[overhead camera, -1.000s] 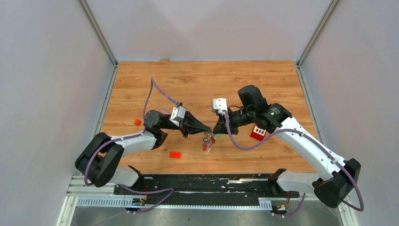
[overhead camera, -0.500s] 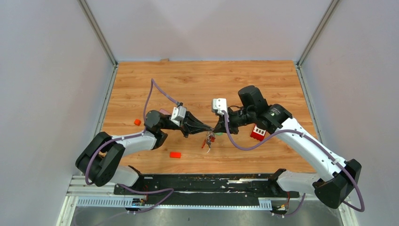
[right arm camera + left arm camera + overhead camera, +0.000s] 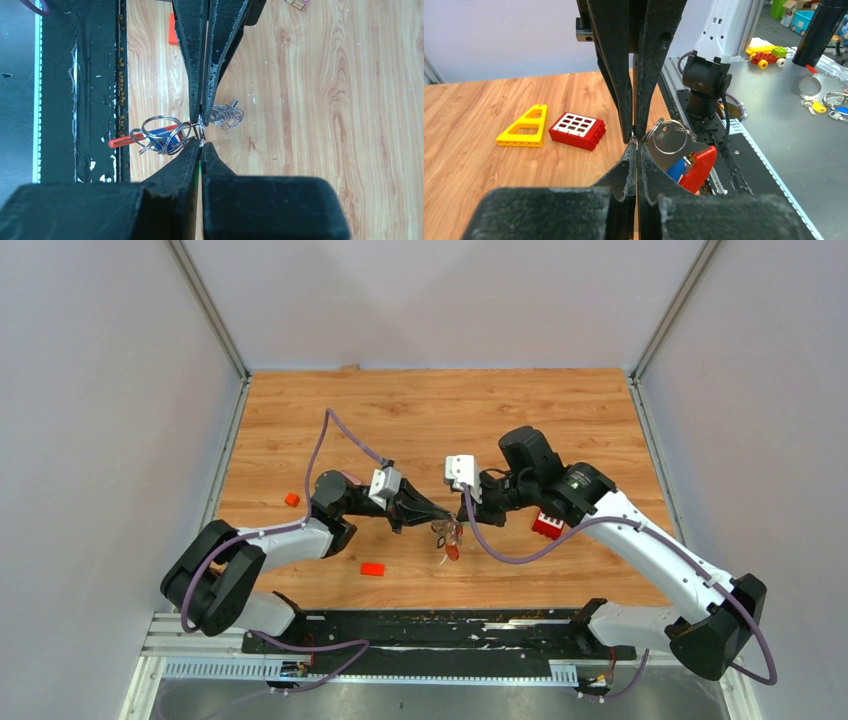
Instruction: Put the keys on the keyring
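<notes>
The keyring is held clear of the table, between the two arms near the middle of its front half. Both grippers meet on it nose to nose. The left gripper has its jaws pressed together on the wire at the ring's edge. The right gripper comes in from the opposite side with its jaws likewise closed on the wire at almost the same spot, so the two sets of tips nearly touch. Below and beside the pinch hang a blue-tagged key and the red strap, with overlapping steel loops around them. A grey wire coil sits just on the other side of the pinch, and it seems to be joined to the bunch. At least one key therefore looks to be threaded on already. I cannot tell whether the wire now gripped belongs to a key being worked on or to the ring itself. No loose key shows on the wood, only two orange blocks, a red studded brick, a yellow triangular piece and a pink block behind the left arm. The task looks well along, possibly on its last key.
</notes>
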Robot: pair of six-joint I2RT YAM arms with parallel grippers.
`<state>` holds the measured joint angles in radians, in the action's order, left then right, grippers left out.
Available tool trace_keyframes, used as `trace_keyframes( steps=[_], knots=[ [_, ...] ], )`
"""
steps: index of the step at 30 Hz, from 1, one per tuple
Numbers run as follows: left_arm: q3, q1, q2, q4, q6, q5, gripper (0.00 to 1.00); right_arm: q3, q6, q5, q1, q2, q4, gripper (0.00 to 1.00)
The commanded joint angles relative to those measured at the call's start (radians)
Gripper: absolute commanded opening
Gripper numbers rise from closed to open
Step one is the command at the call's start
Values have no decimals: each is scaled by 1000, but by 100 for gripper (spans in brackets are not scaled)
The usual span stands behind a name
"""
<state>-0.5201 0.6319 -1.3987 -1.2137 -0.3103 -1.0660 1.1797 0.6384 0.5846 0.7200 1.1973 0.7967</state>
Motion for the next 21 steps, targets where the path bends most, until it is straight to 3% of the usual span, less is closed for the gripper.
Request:
trace_keyframes(
  steps=[1, 10, 21],
  knots=[
    [-7, 7, 28, -90, -6, -10, 0, 40, 28, -63, 3, -10, -10, 0],
    [-10, 3, 46, -145, -45, -51, 0, 21, 52, -45, -4, -69, 8, 37],
    [-18, 4, 42, -138, -51, -66, 0, 58, 40, 108, -7, -47, 10, 33]
  ],
)
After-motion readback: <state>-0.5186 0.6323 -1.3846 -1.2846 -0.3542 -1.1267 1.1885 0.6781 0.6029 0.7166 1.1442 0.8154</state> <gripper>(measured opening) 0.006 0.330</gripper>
